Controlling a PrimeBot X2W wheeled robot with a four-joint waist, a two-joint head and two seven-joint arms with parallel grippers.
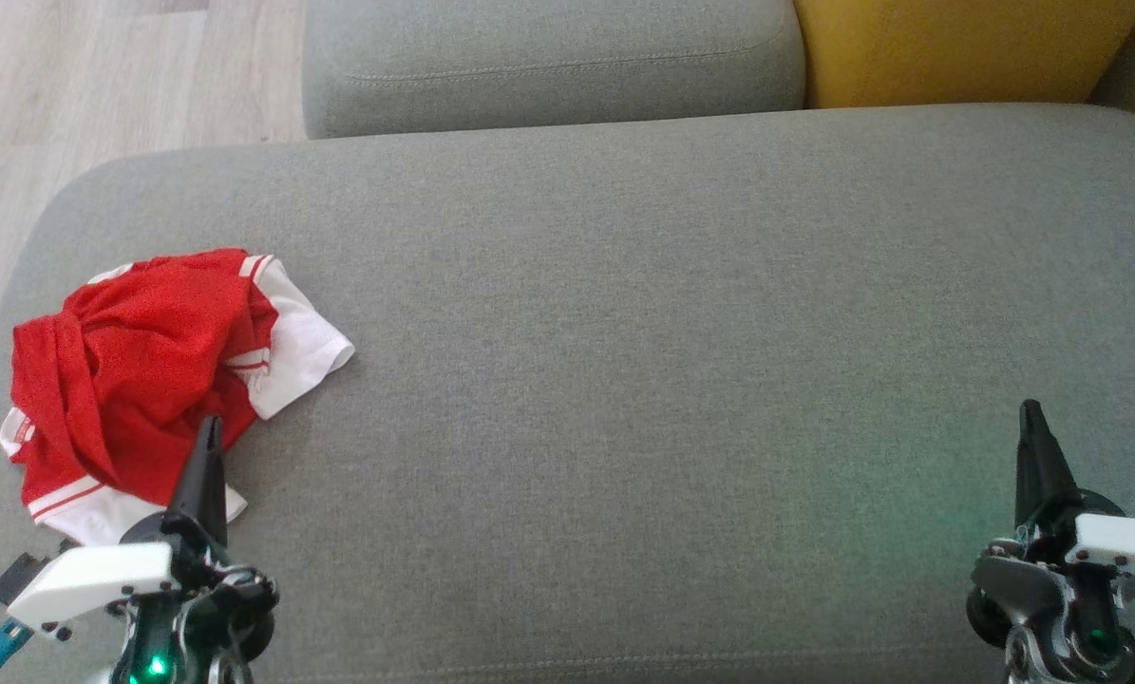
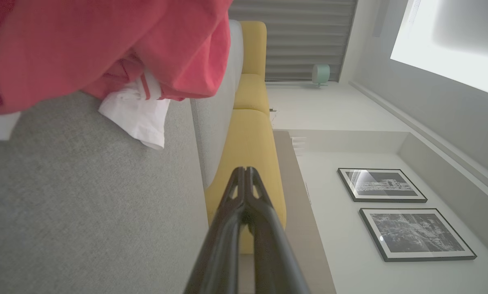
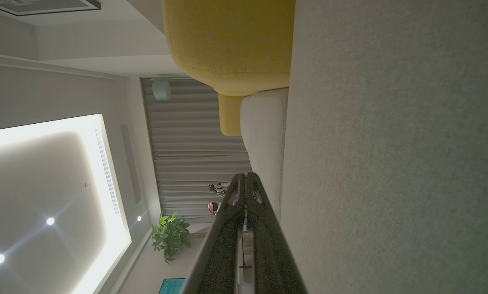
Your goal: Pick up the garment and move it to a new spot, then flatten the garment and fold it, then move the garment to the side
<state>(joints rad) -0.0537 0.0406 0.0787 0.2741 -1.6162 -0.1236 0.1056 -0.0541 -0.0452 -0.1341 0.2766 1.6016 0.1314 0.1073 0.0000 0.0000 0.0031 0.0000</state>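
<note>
Nearest us, our left hand (image 1: 208, 429) is hovering by the front-left corner of the sofa seat (image 1: 671, 313), its two dark fingers pressed together and pinching nothing. Our right hand (image 1: 1030, 410) is waiting near the front-right corner, likewise pressed together and empty. We are looking at the garment (image 1: 140, 370), a red shirt with white sleeves, lying crumpled close to the seat's left edge. It is sitting just beyond the left fingertips and, in the left wrist view, off to one side of them rather than between them.

We are weighing two risks. With the fingers closed, any advance is likely to shove the heap rather than take it, and the left edge is so near that a push could send it onto the floor (image 1: 102, 85). A pinch of one loose layer may leave the rest dragging and twisting further.

We are reading the heap's long axis as running diagonally, from the front-left corner toward the seat's back. One white sleeve (image 1: 301, 347) is pointing toward the seat's middle; which end is the shirt's top, we cannot tell.
</note>
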